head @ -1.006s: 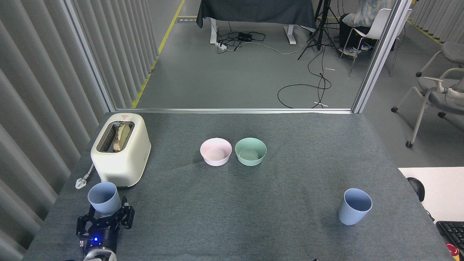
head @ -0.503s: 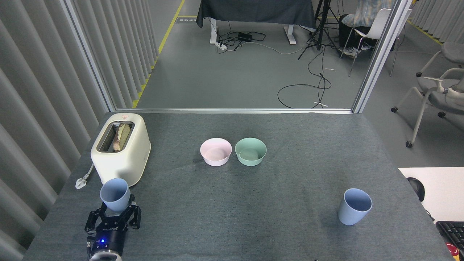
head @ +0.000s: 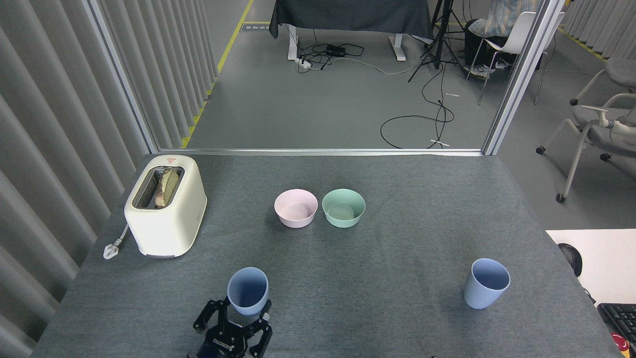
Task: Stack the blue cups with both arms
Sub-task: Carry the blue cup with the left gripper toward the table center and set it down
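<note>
One blue cup [head: 247, 297] is held upright near the table's front, left of centre, its open mouth facing up. My left gripper [head: 233, 323], a black claw, is shut on the lower part of this cup, with its fingers [head: 205, 316] wrapped around the base. The other blue cup [head: 486, 283] stands upright on the grey table at the front right, untouched. My right gripper is out of view.
A cream toaster [head: 165, 204] with bread in its slot sits at the left, its plug [head: 112, 248] lying beside it. A pink bowl [head: 295, 208] and a mint-green bowl [head: 343, 208] stand side by side mid-table. A black keyboard [head: 618, 318] lies beyond the right edge.
My left gripper has carried its blue cup to the right, from beside the toaster to the front middle of the table. The right cup and bowls have not moved.
</note>
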